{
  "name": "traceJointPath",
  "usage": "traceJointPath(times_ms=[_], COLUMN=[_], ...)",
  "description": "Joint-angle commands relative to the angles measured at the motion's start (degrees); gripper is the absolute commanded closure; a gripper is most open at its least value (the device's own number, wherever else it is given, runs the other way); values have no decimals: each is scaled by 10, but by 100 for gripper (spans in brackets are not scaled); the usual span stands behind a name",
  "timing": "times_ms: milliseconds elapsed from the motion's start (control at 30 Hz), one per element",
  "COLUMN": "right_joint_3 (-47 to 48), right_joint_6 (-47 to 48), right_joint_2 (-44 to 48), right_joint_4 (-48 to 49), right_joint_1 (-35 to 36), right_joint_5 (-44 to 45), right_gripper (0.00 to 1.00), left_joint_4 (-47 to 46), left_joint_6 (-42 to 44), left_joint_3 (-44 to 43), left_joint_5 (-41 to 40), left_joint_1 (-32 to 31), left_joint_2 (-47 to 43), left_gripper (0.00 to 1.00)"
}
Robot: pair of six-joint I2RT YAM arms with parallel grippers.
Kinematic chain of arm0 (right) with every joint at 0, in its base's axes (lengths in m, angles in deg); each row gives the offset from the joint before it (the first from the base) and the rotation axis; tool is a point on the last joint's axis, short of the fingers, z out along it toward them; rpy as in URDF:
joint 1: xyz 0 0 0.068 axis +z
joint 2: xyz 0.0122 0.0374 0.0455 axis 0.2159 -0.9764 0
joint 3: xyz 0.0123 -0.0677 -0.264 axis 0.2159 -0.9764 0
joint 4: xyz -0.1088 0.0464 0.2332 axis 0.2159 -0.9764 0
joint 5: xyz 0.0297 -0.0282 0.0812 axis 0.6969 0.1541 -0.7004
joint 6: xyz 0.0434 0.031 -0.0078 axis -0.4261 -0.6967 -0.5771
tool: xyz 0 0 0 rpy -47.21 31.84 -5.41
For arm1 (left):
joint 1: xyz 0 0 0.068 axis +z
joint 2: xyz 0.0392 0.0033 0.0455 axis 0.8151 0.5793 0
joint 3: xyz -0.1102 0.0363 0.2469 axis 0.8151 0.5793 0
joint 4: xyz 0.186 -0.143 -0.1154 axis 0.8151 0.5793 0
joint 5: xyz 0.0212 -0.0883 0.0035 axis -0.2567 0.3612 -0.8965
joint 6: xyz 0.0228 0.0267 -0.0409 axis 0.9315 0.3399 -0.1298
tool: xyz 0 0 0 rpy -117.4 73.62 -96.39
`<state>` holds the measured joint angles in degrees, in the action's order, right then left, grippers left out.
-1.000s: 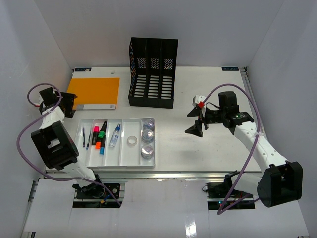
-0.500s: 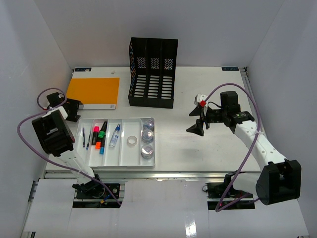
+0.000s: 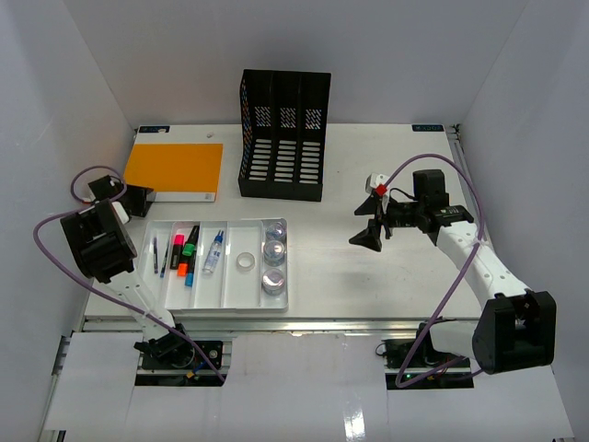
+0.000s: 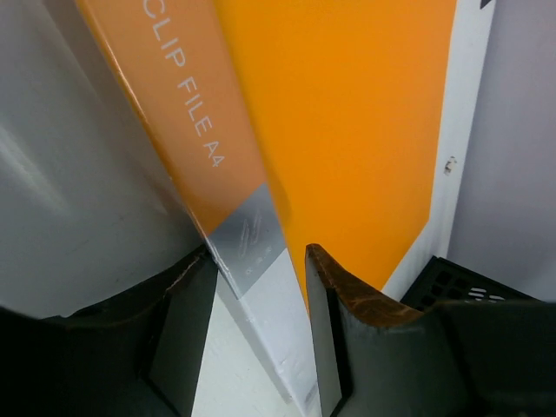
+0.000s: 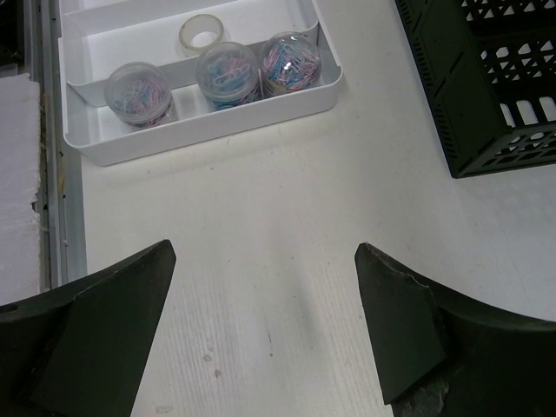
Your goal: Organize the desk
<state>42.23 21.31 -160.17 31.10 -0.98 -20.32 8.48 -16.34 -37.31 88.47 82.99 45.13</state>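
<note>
The desk [image 3: 368, 285] is a white tabletop with metal rails. An orange clip file [image 3: 175, 170] lies flat at its back left. My left gripper [image 3: 138, 198] is at the file's near left corner. In the left wrist view its fingers stand astride that corner [image 4: 252, 252], one on each side of the spine, with a gap still showing; the left gripper [image 4: 258, 261] is open. My right gripper [image 3: 371, 226] hovers wide open and empty over bare desk [image 5: 261, 174] right of centre, as the right wrist view [image 5: 265, 252] also shows.
A black three-slot file rack [image 3: 283, 133] stands at the back centre. A white compartmented tray [image 3: 241, 296] at the front left holds pens, highlighters, a small bottle, a tape roll [image 5: 201, 33] and three pots of paper clips [image 5: 228, 74].
My left gripper has moved right and nearer to the orange file's near left corner. My right gripper has shifted slightly right and stays open.
</note>
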Motion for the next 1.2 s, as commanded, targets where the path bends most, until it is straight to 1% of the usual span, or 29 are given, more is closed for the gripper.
traceJointPath(times_ms=[0, 133, 267, 400, 700, 833, 867, 933, 1033, 1100, 1133, 1167], right_joint_3=[-4, -5, -5, -4, -7, -1, 2, 12, 72, 128, 166, 227], right_joint_6=[12, 12, 12, 17, 29, 30, 30, 25, 35, 19, 9, 4], right_joint_2=[-2, -1, 1, 2, 2, 0, -2, -12, -59, -111, -159, -203], right_joint_4=[14, 13, 11, 6, -4, -6, -5, 8, 23, 46, 55, 54], right_joint_1=[-6, -9, -12, -13, -10, 8, 22, 55, 165, 229, 267, 292], right_joint_5=[-24, -30, -35, -41, -70, -63, -56, -13, 76, 162, 222, 257], right_gripper=[9, 9, 9, 9, 8, 8, 7, 8, 8, 9, 9, 9], left_joint_4=[-28, -59, -89, -108, -119, -115, -113, -111, -114, -115, -115, -116], left_joint_6=[-15, -25, -27, -25, -29, -37, -39, -38, -42, -44, -46, -49], left_joint_3=[32, 52, 65, 63, 59, 60, 61, 64, 75, 85, 92, 97], left_joint_5=[5, 20, 38, 54, 84, 91, 93, 98, 102, 109, 115, 120], left_joint_1=[1, 2, 1, 2, 10, 19, 21, 23, 25, 26, 27, 27], left_joint_2=[23, 28, 24, 7, -61, -92, -97, -105, -113, -116, -118, -119], left_gripper=[54, 68, 88, 99, 100, 100, 100, 100, 100, 100, 100, 100])
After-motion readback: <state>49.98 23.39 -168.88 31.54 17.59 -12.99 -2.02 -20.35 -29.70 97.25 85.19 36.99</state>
